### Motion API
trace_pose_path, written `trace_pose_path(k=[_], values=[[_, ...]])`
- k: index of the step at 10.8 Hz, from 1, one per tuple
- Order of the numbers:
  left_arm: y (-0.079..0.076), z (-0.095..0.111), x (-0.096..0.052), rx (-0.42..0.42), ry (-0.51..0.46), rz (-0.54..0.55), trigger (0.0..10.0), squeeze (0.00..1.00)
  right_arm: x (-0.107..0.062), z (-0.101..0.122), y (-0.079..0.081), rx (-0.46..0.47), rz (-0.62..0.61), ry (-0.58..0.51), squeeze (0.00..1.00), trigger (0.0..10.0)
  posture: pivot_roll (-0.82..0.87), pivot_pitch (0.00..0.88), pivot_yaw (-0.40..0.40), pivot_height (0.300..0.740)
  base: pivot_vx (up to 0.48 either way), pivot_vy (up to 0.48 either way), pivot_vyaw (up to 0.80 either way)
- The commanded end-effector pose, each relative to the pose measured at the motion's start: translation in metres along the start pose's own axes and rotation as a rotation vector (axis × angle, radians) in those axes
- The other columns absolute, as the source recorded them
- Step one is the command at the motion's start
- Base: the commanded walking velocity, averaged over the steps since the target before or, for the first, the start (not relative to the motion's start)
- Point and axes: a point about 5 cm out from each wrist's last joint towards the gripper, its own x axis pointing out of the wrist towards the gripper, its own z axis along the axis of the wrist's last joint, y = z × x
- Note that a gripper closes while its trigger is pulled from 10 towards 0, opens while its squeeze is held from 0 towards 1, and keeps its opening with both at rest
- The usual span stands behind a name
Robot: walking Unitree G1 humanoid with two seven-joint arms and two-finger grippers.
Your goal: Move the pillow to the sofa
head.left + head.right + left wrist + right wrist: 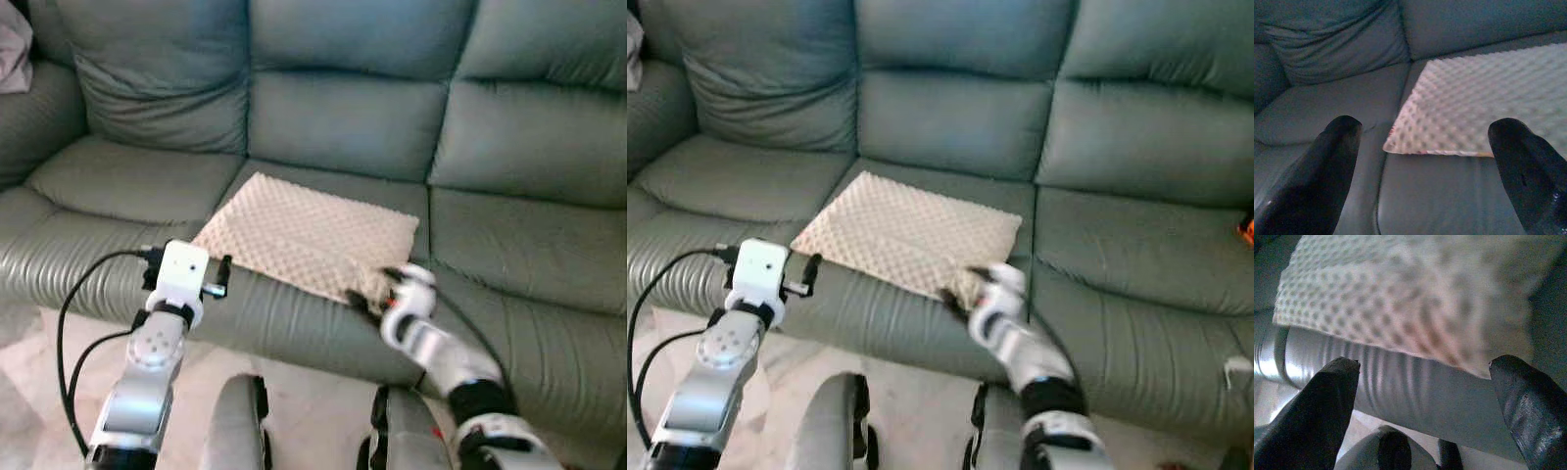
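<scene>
The flat cream dimpled fabric pillow (309, 235) lies on the seat of the grey-green leather sofa (509, 245), just ahead of the wide-open, empty right gripper (1425, 382) and left gripper (1425, 161), so it seems released

Pillow (306, 235): flat on the sofa (509, 245) middle seat, reaching its front edge.
Left gripper (220, 277): before the seat front, just beside the pillow's near left corner, apart from it.
Right gripper (370, 294): at the pillow's near right corner, over the seat edge.
</scene>
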Motion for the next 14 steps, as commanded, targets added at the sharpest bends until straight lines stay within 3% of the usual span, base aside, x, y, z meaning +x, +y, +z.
trace_pose_path(k=[1, 2, 4, 7, 8, 11, 13, 14], values=[[0.001, 0.004, -0.001, 0.016, 0.002, -0.002, 10.0, 0.0, 0.001, 0.008, -0.001, 0.038, -0.016, -0.027, 1.0, 10.0, 0.06, 0.132, 0.046, 0.632, 0.0, 0.0, 0.0], [0.001, 0.005, 0.001, 0.017, 0.013, -0.004, 10.0, 0.0, -0.003, 0.014, -0.017, 0.044, -0.096, -0.056, 1.0, 10.0, 0.06, 0.133, 0.048, 0.632, 0.0, 0.0, 0.0], [0.001, 0.007, 0.004, 0.018, 0.02, 0.003, 10.0, 0.0, -0.006, 0.021, -0.024, 0.012, -0.116, -0.077, 1.0, 10.0, 0.06, 0.129, 0.044, 0.632, 0.0, 0.0, 0.0], [0.0, 0.002, 0.002, -0.008, 0.066, 0.01, 10.0, 0.0, -0.012, 0.032, -0.049, 0.017, -0.273, -0.087, 1.0, 10.0, 0.06, 0.125, 0.041, 0.632, 0.0, 0.0, 0.0], [0.0, 0.003, 0.001, -0.019, 0.073, 0.009, 10.0, 0.0, -0.01, 0.035, -0.045, 0.002, -0.254, -0.09, 1.0, 10.0, 0.07, 0.132, 0.042, 0.632, 0.0, 0.0, 0.0], [0.001, 0.015, -0.011, -0.001, 0.026, -0.013, 10.0, 0.0, 0.0, 0.052, -0.006, -0.334, -0.166, -0.187, 1.0, 10.0, 0.08, 0.196, 0.05, 0.632, 0.0, 0.0, 0.0], [0.0, 0.016, -0.017, -0.001, 0.029, -0.022, 10.0, 0.0, -0.003, 0.047, 0.013, -0.426, -0.14, -0.198, 1.0, 10.0, 0.08, 0.216, 0.045, 0.632, 0.0, 0.0, 0.0], [-0.002, 0.014, -0.021, -0.008, 0.047, -0.029, 10.0, 0.0, -0.004, 0.033, 0.03, -0.41, -0.092, -0.166, 1.0, 10.0, 0.08, 0.238, 0.044, 0.632, 0.0, 0.0, 0.0]])
